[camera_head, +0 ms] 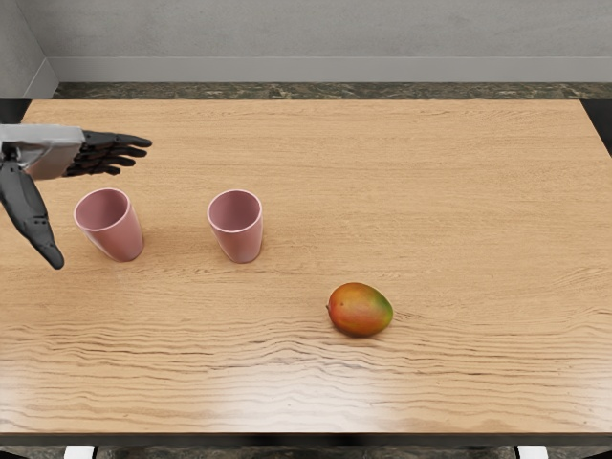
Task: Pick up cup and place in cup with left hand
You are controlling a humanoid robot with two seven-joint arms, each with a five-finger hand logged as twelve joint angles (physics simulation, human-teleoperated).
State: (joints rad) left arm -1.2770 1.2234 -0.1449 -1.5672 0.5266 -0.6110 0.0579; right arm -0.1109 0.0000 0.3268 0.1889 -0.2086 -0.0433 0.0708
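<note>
Mango [360,310] lies on its side on the wood table [459,229], nearer the front edge than either cup; skin orange-red, shading to green at the right end. Two pink cups stand on the table, mouths up, farther back and to the left of the mango. Left cup [117,229] sits beside the left hand; right cup [239,229] stands well apart from it, between left cup and mango. Left hand [91,206] enters from the left edge, light grey at the back, black at the digits. Hand state: apart, gripping nothing; fingers extend to the right past the far side of the left cup, thumb angles toward the table front, with a visible gap between thumb tip and cup. Grey wall [325,38] rises beyond the table's far edge.
</note>
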